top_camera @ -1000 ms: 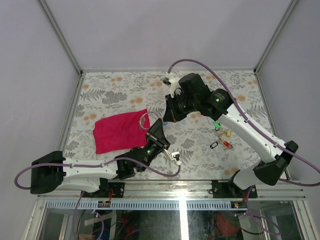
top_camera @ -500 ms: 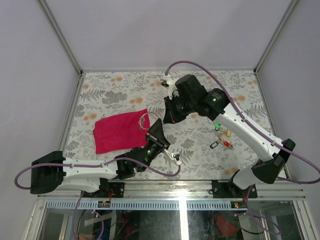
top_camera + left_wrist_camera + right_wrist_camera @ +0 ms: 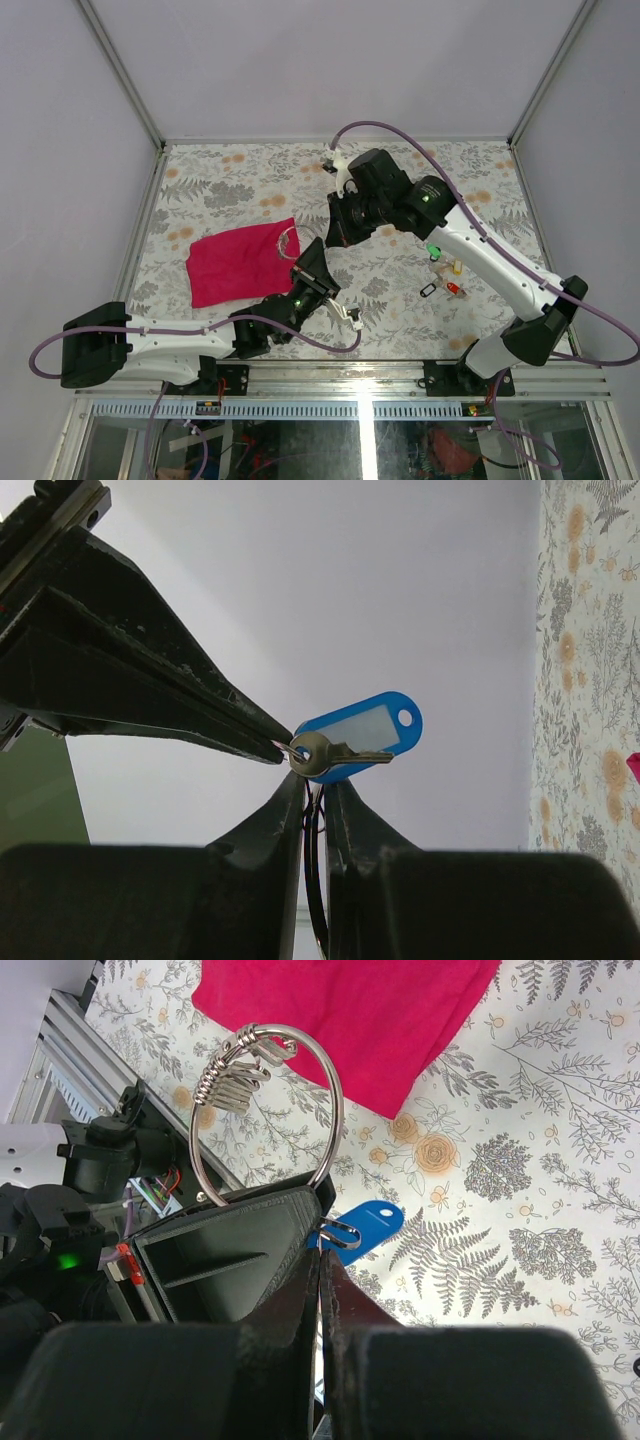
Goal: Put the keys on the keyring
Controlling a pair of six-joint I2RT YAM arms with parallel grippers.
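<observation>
My left gripper [image 3: 317, 247] is shut on the keyring [image 3: 268, 1110], a large silvery wire loop with several small loops [image 3: 235, 1074] bunched on it. The ring's wire runs between the left fingers [image 3: 315, 810]. My right gripper [image 3: 332, 238] meets it tip to tip and is shut on the small ring of a key with a blue tag [image 3: 362, 734], held right at the keyring [image 3: 365, 1224]. The right fingertip [image 3: 270, 742] comes in from the left in the left wrist view. Other keys lie on the table at the right: green [image 3: 433, 250], yellow [image 3: 457, 267], red [image 3: 455, 290] and a black one [image 3: 428, 290].
A magenta cloth [image 3: 235, 262] lies on the floral tabletop left of the grippers; it also shows in the right wrist view [image 3: 370, 1010]. The frame posts and walls enclose the table [image 3: 250, 190].
The right gripper has stayed in place at the left gripper. Both grippers stay together over the same spot, still holding the ring and the blue key.
</observation>
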